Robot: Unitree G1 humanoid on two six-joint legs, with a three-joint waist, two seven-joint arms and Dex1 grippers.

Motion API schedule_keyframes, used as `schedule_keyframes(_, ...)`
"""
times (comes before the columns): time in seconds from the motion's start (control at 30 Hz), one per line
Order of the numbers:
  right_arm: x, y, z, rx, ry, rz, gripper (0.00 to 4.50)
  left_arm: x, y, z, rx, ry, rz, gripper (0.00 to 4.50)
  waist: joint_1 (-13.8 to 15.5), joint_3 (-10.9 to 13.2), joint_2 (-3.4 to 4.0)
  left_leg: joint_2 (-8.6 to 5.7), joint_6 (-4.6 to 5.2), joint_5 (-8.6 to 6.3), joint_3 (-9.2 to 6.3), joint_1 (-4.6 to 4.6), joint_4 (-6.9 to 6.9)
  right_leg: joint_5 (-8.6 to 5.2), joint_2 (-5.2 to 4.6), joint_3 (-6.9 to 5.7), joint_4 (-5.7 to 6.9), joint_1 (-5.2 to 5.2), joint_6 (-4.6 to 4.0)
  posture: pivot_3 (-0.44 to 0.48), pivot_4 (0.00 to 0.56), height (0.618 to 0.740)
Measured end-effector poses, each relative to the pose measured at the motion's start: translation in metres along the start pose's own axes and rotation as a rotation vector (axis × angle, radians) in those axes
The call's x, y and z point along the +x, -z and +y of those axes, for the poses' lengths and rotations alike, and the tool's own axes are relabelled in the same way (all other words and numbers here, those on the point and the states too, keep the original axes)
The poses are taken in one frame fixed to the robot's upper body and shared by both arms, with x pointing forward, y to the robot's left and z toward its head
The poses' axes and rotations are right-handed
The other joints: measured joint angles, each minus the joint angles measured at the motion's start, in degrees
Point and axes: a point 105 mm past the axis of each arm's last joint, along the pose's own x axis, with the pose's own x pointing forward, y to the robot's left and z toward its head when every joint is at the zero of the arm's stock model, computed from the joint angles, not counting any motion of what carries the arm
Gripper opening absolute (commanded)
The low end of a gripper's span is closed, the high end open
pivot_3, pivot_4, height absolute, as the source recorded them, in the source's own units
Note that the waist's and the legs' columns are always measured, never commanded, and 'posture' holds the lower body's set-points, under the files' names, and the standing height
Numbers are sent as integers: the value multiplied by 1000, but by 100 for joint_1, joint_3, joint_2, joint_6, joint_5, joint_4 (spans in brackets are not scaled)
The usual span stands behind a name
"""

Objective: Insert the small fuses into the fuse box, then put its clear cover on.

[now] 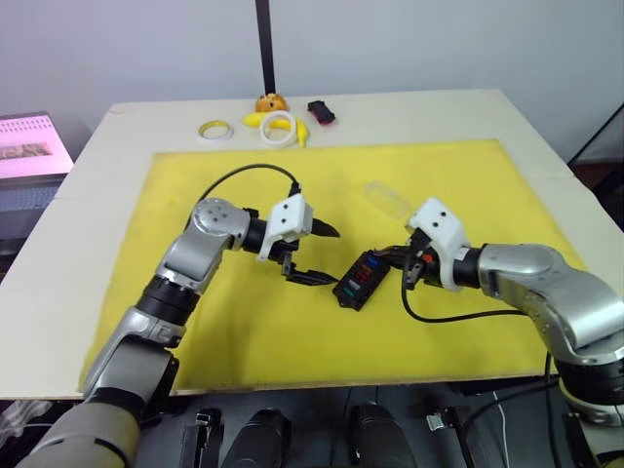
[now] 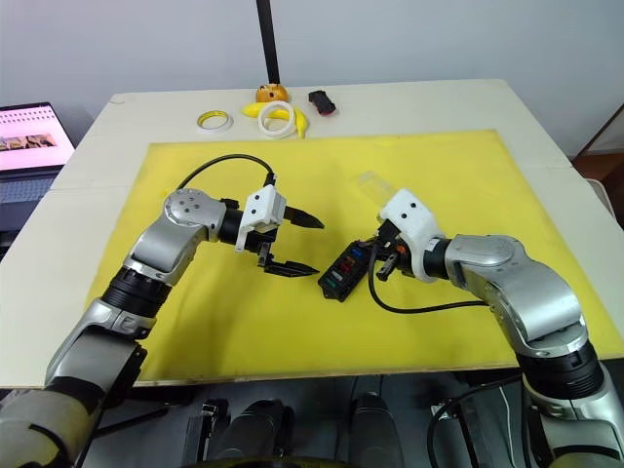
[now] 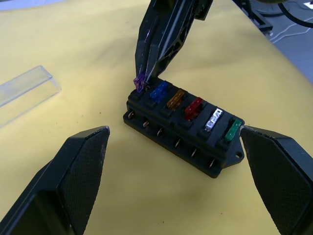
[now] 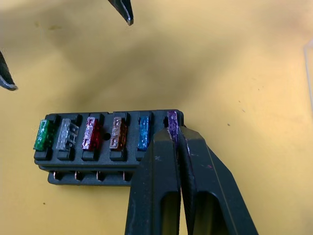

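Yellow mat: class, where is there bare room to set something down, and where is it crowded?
Bare: the mat between the tape rings and the left gripper, and its near edge below the fuse box. Crowded: the middle, where the open left gripper, the box, the right gripper shut on the purple fuse, and the clear cover sit close.

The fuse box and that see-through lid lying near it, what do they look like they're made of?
The fuse box looks like moulded black plastic with a dull, faintly shiny finish; small metal pins, seemingly copper-toned, stick out along its side. The coloured fuses in it seem translucent plastic, as light passes through them. The clear cover appears to be thin transparent plastic: the yellow mat shows through it and its edges catch the light.
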Motion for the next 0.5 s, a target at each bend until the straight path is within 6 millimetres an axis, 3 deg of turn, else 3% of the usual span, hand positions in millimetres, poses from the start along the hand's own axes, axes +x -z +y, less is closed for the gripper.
schedule_keyframes(0.23,1,5,1,-149,24,-1,23,0,0,0,0,1,-1,4500,-10,0,0,1,0,0,1,1,-1,0,1,0,0,-1,0,0,150,740)
schedule_keyframes(0.5,3,1,1,-68,-5,-25,23,0,0,0,0,1,1,4500,-6,0,0,1,0,0,1,0,0,0,0,0,-1,-1,0,0,150,740)
